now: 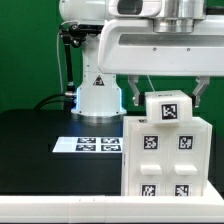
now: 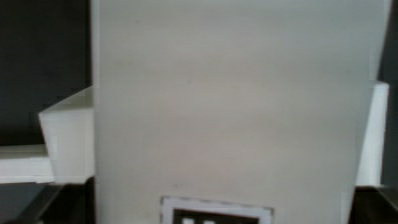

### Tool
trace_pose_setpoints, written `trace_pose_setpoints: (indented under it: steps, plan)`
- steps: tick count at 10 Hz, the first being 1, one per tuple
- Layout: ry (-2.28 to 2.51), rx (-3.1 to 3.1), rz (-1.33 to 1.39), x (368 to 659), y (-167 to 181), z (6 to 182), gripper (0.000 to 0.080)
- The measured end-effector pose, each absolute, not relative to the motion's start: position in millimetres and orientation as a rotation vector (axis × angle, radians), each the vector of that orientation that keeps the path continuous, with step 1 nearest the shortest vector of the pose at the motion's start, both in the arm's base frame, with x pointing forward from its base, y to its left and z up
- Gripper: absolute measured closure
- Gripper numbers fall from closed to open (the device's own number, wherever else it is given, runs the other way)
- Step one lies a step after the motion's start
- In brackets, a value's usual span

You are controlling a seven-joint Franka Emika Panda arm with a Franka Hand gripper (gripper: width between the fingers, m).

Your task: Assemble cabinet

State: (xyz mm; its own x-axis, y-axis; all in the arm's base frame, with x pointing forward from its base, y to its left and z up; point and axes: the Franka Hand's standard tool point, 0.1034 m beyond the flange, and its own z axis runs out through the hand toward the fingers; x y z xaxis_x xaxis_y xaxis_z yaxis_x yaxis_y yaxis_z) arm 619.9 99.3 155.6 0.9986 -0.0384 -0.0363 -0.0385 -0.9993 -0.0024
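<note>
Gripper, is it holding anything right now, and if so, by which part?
Cannot be told. The gripper straddles the tagged top piece on the cabinet, one finger at each side, but contact isn't clear.

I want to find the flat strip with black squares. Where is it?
The marker board lies flat on the black table, at the exterior view's left of the cabinet, close to the arm's white base.

Counter [image 1: 35, 150]: black, matte, with a pale front edge. We note the marker board [image 1: 98, 145] lying flat near the middle, just in front of the arm's white base [image 1: 97, 97]. The cabinet [image 1: 165, 150] stands upright toward the exterior view's right, covering the board's right end. We cannot tell if they touch.
</note>
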Motion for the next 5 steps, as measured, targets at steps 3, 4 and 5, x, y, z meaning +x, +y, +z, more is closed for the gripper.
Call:
trace_pose_setpoints:
  steps: [3,4,5]
  plan:
    - [0.061,-3.137,0.057,619.8,99.1,155.5,0.0151]
    - [0.058,-3.136,0.036,622.5,98.4,156.2,0.0151]
    - [0.06,-3.133,-0.012,627.5,97.0,157.3,0.0151]
